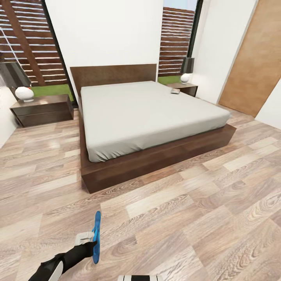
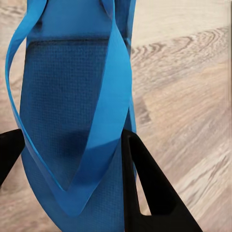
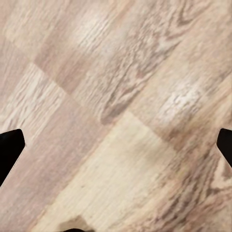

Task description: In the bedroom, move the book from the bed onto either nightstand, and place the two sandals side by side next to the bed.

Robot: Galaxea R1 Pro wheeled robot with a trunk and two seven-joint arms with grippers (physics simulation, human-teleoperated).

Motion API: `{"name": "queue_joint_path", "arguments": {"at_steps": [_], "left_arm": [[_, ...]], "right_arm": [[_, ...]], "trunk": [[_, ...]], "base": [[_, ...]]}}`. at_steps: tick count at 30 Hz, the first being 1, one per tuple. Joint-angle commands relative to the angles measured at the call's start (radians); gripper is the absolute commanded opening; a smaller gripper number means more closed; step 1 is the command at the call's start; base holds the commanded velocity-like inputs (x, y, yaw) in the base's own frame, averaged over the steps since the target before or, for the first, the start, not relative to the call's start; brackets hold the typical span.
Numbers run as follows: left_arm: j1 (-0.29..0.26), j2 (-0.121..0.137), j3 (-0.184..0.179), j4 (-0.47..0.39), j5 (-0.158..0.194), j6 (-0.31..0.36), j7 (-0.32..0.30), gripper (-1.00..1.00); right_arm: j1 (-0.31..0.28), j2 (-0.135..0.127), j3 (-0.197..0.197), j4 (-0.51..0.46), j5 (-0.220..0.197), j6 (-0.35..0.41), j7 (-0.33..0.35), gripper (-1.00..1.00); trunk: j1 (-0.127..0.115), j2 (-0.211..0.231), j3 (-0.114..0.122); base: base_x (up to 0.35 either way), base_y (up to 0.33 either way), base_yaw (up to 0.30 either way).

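Carrying one blue sandal (image 1: 96,235) edge-up in our left gripper (image 1: 92,239), we face the foot of the bed (image 1: 148,113) from across the wood floor (image 1: 203,218). In the left wrist view the sandal (image 2: 72,121) sits between the two dark fingers (image 2: 145,188), its sole and strap running out past the tips, so we are pinching it near one end with most of its length hanging free.

To do this step well, we judge that we should roll closer to the bed's near edge before lowering, turn the wrist so the sole comes flat to the floor, and set it down parallel to the frame with room left beside it for its mate. Letting go while it stands on edge would risk it toppling askew.

Our right gripper (image 3: 116,145) has its fingers spread wide over bare planks, holding nothing.

The book (image 1: 175,91) lies on the mattress at the far right corner, close to the right nightstand (image 1: 187,88) with its lamp (image 1: 186,70); a second nightstand (image 1: 41,109) stands at the bed's left side.
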Motion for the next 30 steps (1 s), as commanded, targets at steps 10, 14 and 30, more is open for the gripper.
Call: {"name": "queue_joint_path", "arguments": {"at_steps": [10,14,30], "left_arm": [[0.000,-0.003,0.000,0.017,0.005,0.006,-0.001,-1.00],[0.000,-0.006,-0.001,0.033,0.004,0.004,0.001,-1.00],[0.000,-0.029,-0.004,0.078,-0.001,0.004,0.003,-1.00]], "right_arm": [[0.000,0.000,-0.004,-0.001,-0.011,0.010,0.008,1.00],[0.000,0.011,0.002,0.000,-0.007,0.010,0.005,1.00],[-0.001,0.157,0.005,0.004,0.210,-0.084,-0.003,1.00]], "trunk": [[-0.005,0.002,0.038],[-0.006,0.003,0.053],[-0.014,0.007,0.115]], "base": [[0.000,0.000,0.000],[0.000,0.000,0.000],[0.000,0.000,0.000]]}}
